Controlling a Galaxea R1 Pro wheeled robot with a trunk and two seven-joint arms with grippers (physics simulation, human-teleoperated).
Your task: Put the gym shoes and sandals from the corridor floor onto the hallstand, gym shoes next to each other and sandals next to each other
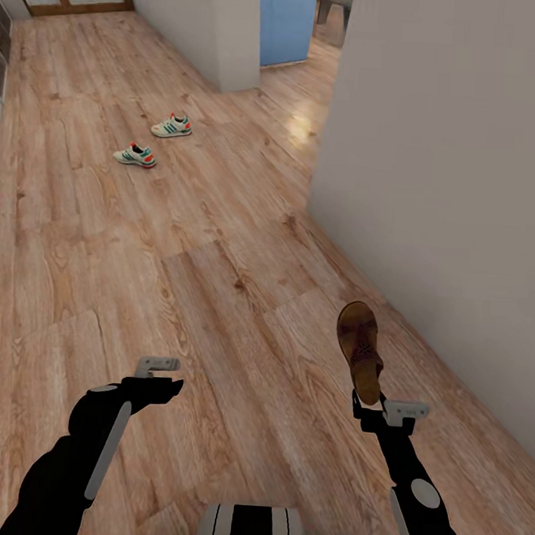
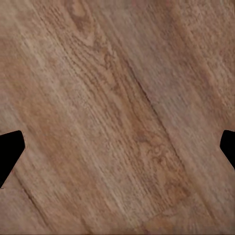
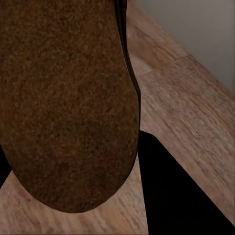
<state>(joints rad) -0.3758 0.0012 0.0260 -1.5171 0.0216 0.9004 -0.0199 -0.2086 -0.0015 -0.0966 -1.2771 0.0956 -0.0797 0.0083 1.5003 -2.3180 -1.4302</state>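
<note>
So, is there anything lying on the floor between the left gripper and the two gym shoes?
No. In the head view, only bare corridor floor stretches from the left gripper to the two gym shoes.

A dark reddish-brown leather sandal (image 3: 66,103) shows its grainy rounded sole close up, a black gripper finger (image 3: 169,191) beside it, above light brown wood-plank flooring (image 3: 191,112) that meets a pale grey wall (image 3: 196,29)
</note>
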